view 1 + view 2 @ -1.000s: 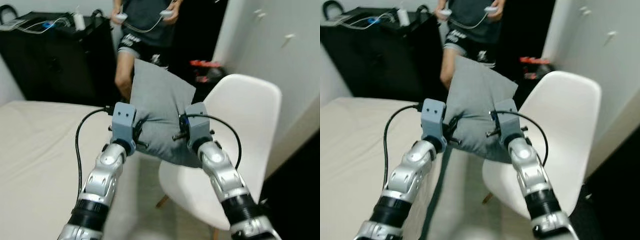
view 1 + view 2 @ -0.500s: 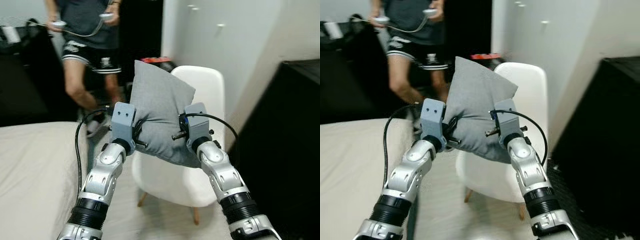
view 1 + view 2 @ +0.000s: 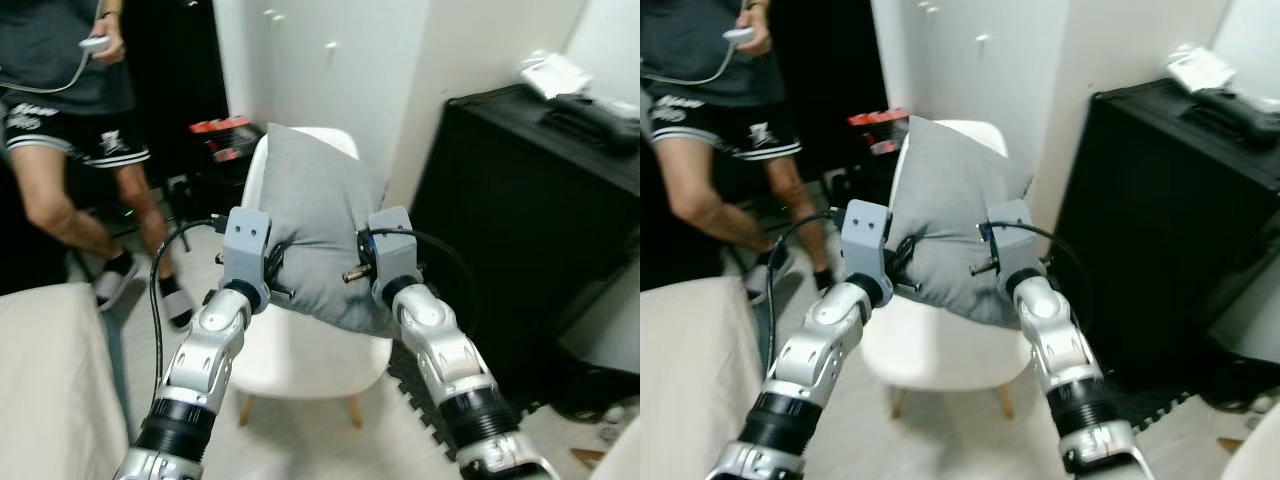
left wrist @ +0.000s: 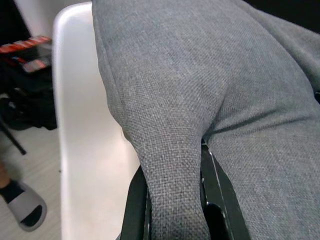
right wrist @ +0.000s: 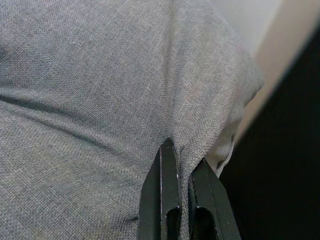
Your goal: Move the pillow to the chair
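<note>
Left eye view puts the grey pillow pinched by left gripper and right gripper fingers above the white chair, with the turn to the right still under way.

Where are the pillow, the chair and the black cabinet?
pillow (image 3: 315, 225), left eye view, middle of its grey face.
chair (image 3: 300, 365), left eye view, bare front of the white seat.
black cabinet (image 3: 520, 220), left eye view, its front panel.
</note>
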Tool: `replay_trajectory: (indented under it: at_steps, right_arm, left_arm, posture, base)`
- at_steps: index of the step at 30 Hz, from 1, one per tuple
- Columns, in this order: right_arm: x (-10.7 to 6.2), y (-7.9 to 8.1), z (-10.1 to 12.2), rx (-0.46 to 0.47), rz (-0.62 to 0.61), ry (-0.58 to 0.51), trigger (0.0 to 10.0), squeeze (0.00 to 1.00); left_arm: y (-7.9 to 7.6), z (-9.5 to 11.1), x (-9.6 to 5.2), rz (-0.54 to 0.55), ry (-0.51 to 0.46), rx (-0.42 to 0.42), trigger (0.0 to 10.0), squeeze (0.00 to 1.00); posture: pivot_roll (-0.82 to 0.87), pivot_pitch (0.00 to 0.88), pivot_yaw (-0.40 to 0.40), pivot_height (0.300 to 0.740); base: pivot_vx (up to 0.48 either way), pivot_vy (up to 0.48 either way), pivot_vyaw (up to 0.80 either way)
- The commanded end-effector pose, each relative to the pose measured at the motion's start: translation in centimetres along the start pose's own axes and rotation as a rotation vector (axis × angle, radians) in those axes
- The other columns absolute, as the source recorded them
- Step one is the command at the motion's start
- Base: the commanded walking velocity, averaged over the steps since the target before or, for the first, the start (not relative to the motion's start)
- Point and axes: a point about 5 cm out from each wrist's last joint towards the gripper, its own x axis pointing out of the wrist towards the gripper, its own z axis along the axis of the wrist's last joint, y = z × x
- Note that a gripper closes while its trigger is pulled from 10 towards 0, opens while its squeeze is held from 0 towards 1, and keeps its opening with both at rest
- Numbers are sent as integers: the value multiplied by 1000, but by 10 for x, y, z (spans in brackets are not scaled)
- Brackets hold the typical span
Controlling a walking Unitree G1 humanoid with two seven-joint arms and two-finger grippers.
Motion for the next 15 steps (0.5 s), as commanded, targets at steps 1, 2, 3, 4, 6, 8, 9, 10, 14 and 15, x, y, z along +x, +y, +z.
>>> replay_trajectory:
  at_steps: [1, 2, 3, 4, 6, 8, 9, 10, 14, 15]
  right_arm:
    - [-6, -25, -10, 5, -119, 36, 10000, 0]
    - [-6, -25, -10, 5, -119, 36, 10000, 0]
    - [-6, -26, -10, 3, -124, 41, 10000, 0]
    - [-7, -26, -11, 1, -127, 45, 10000, 0]
    - [-6, -28, -11, 1, -140, 51, 10000, 0]
    - [-6, -29, -11, 3, -144, 52, 10000, 0]
    - [-6, -29, -11, 3, -144, 52, 10000, 0]
    - [-6, -29, -11, 3, -144, 52, 10000, 0]
    - [-6, -29, -11, 6, -146, 53, 10000, 0]
    - [-6, -29, -11, 6, -146, 53, 10000, 0]
  left_arm:
    - [29, 9, -5, 147, -52, 24, 10000, 0]
    - [29, 9, -5, 147, -52, 24, 10000, 0]
    - [29, 8, -5, 145, -48, 26, 10000, 0]
    - [28, 8, -5, 144, -45, 27, 10000, 0]
    - [28, 7, -5, 145, -41, 28, 10000, 0]
    - [28, 7, -5, 146, -41, 28, 10000, 0]
    - [29, 7, -5, 147, -40, 29, 10000, 0]
    - [29, 7, -5, 147, -40, 29, 10000, 0]
    - [29, 7, -5, 149, -40, 29, 10000, 0]
    - [29, 7, -5, 149, -40, 29, 10000, 0]
  posture:
    - [23, 47, 13, 740]
    - [23, 47, 13, 740]
    - [24, 48, 12, 740]
    - [24, 48, 12, 740]
    - [23, 48, 12, 740]
    - [24, 47, 11, 740]
    - [24, 47, 11, 740]
    - [24, 47, 11, 740]
    - [25, 46, 11, 740]
    - [25, 46, 11, 740]
  base:
    - [0, 0, -800]
    - [0, 0, -800]
    - [0, 0, -800]
    - [0, 0, -800]
    - [0, 0, -800]
    - [0, 0, -800]
    - [0, 0, -800]
    - [0, 0, -800]
    - [0, 0, -800]
    - [0, 0, -800]
